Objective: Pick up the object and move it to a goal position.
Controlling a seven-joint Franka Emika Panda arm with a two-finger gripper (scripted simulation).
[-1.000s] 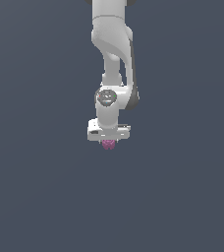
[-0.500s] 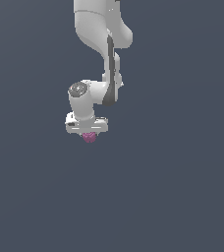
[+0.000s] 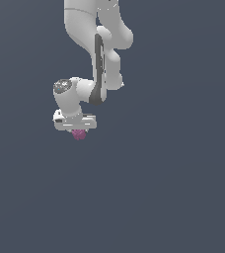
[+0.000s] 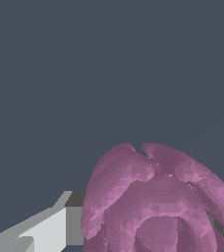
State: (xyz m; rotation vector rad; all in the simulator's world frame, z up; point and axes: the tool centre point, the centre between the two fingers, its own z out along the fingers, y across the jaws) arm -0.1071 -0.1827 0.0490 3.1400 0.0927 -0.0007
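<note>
Pincer (image 3: 78, 132) of the white arm (image 3: 102, 54) is clamped on the magenta berry-like object (image 3: 79, 134), which hangs beneath it, evidently lifted for carrying toward the goal.

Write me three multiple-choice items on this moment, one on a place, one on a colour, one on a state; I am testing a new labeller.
1. Where is the object relative to the tool?
A. Directly under it, touching
B. Far off at the exterior view's right
C. On top of the arm

2. What colour is the object?
A. Green
B. Magenta-pink
C. Yellow

3. What state is the tool in?
A. Open and empty
B. Out of sight
C. Shut on the object

Answers:
1 A: the object sits right below the tool in the exterior view.
2 B: the wrist view shows the bumpy lump in magenta-pink.
3 C: the wrist view shows a grey finger right against the lump, which hangs from the tool.
</note>
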